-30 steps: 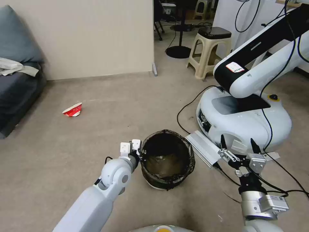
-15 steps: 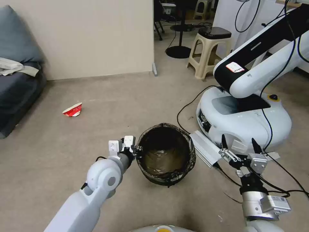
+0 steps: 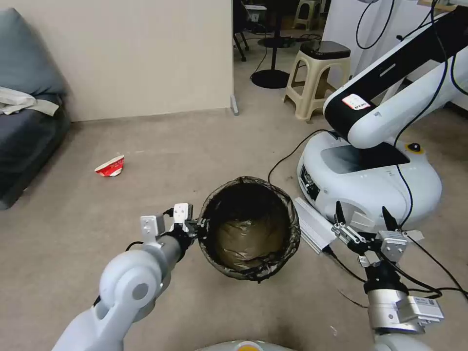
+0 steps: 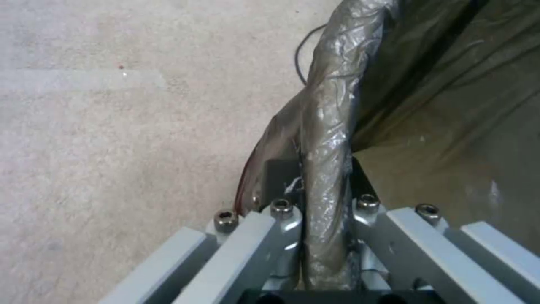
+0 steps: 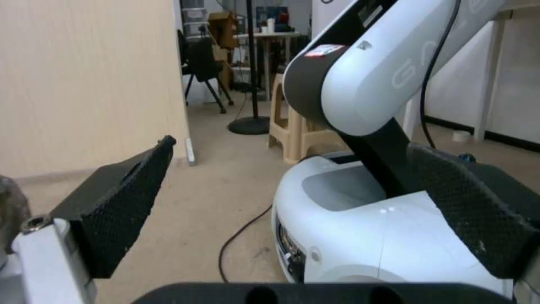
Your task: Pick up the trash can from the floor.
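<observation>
The left tool (image 3: 197,228) has its fingertips closed on the bag folded over the trash can (image 3: 248,226) rim. The can's white wall is hidden beneath that bag. In the left wrist view the trash can (image 4: 329,126) runs past the picture's edge.

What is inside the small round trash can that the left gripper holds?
Inside the small round white trash can, a dark translucent plastic bag lines it; no loose rubbish shows. The left gripper clamps the rim. The bag covers the bin's own bottom.
</observation>
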Robot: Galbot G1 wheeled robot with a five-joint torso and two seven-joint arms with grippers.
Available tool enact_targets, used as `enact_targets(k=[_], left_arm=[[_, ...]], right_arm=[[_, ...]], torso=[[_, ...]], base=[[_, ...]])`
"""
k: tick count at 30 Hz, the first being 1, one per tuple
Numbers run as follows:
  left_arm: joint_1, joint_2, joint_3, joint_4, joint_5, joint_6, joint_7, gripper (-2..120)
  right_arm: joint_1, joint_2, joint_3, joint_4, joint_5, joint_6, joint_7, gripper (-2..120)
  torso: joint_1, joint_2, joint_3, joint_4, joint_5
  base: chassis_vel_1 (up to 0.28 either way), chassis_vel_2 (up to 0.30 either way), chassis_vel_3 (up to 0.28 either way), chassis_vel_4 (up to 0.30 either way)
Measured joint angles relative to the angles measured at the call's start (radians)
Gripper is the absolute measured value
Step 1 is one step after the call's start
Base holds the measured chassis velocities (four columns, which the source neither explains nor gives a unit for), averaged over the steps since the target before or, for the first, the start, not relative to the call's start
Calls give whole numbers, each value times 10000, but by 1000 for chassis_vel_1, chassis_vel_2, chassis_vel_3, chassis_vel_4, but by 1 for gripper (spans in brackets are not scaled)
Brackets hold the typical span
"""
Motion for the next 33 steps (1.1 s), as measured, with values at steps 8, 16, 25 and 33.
enact_targets(k=[8,16,25,33], left_arm=[[545,193,-580,-357,-79,0,30,1],[617,252,-712,-366,-70,0,47,1],[536,305,-719,-180,-38,1,63,1],[516,312,-695,-134,-24,4,73,1]], right_arm=[[34,-128,-4,11,70,0,19,100],[101,-157,-54,-42,90,0,24,100],[116,-196,-59,-57,97,-7,30,100],[89,-227,-53,-56,96,-11,30,100]], torso=[[0,0,0,0,0],[0,0,0,-1,0],[0,0,0,-1,1],[0,1,0,-1,1]], base=[[0,0,0,0],[0,0,0,0],[0,0,0,0],[0,0,0,0]])
